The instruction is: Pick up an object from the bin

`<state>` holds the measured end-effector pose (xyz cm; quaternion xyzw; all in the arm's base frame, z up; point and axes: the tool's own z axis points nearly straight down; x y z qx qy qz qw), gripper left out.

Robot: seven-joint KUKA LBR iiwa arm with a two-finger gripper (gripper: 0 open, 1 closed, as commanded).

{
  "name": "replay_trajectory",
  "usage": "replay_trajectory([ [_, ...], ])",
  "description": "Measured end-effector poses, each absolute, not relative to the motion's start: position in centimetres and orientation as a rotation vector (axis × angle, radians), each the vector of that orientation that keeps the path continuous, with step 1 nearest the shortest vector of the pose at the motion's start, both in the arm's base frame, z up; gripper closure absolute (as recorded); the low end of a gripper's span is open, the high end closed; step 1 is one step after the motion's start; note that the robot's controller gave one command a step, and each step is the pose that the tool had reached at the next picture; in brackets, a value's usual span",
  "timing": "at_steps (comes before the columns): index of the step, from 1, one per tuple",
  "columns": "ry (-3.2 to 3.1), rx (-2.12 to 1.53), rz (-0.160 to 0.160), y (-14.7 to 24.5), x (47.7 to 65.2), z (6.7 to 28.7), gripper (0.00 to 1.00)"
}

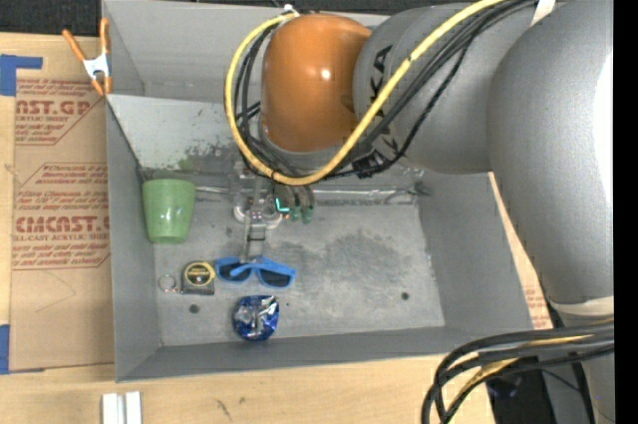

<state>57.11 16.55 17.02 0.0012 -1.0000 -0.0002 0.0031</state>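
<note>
Camera view: my gripper (256, 234) hung just above the blue sunglasses (255, 271) at the front left of the bin (374, 262) (spread or pressed together: I could not tell). A tape measure (199, 276) lay just left of them, with a green cup (167, 208) behind it.

The blue sunglasses (255, 272) lie flat on the grey floor of the bin (379, 262), toward its lower left, right by the tip of the gripper (256, 234). The frame is bright blue plastic with dark lenses and runs left to right. Its left end sits just beside a small yellow-and-black tape measure (199, 276). A crumpled shiny blue wrapper (256, 318) lies near its lower edge.
</note>
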Motion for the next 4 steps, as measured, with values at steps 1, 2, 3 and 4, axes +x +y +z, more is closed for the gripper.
replay_trajectory([
  [1, -3.127, -0.350, -0.005, 12.3, 53.8, 7.0, 0.00],
  [2, -3.127, -0.325, -0.003, 12.5, 53.3, 10.1, 0.00],
  [3, -3.124, -0.348, -0.002, 11.9, 52.2, 10.0, 0.00],
  [4, -3.125, -0.375, -0.006, 12.2, 53.1, 7.0, 0.00],
])
